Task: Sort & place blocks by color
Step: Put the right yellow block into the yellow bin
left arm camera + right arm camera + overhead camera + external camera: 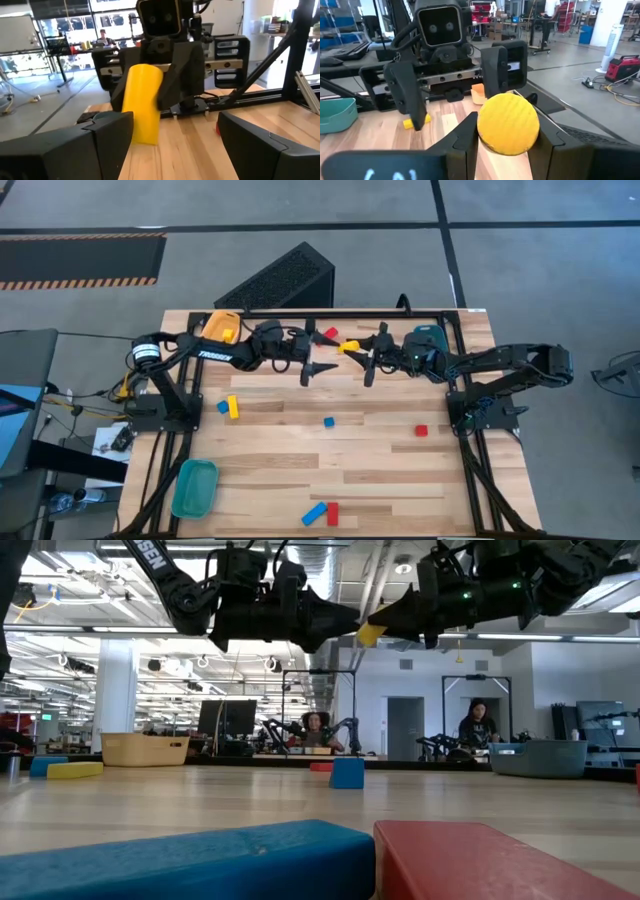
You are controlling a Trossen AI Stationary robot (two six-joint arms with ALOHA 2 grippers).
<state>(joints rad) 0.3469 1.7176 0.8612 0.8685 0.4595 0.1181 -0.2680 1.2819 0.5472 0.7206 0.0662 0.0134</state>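
My right gripper (360, 352) is shut on a short round yellow block (350, 346) high above the table's far middle; the block also shows in the low view (371, 634) and the right wrist view (508, 124). My left gripper (320, 350) faces it, open, with its fingertips close to the block's free end (142, 130); no touch shows. On the table lie a red block (331, 333), a blue (222, 407) and yellow (233, 407) pair, a blue cube (328, 421), a red cube (421, 430), and a blue (314, 513) and red (332, 513) pair at the near edge. My right gripper pinches the yellow block between its two fingers (470, 135), on the round sides of one end (508, 145). The fingers come level from the table's right. The block is lifted clear, and its free end (142, 85) sticks out toward my left gripper.
A yellow tray (222, 327) sits at the far left corner, a teal tray (193, 487) at the near left, and another teal tray (425, 335) under my right arm. A black frame rail (300, 311) runs along the far edge. People sit in the room behind (478, 725).
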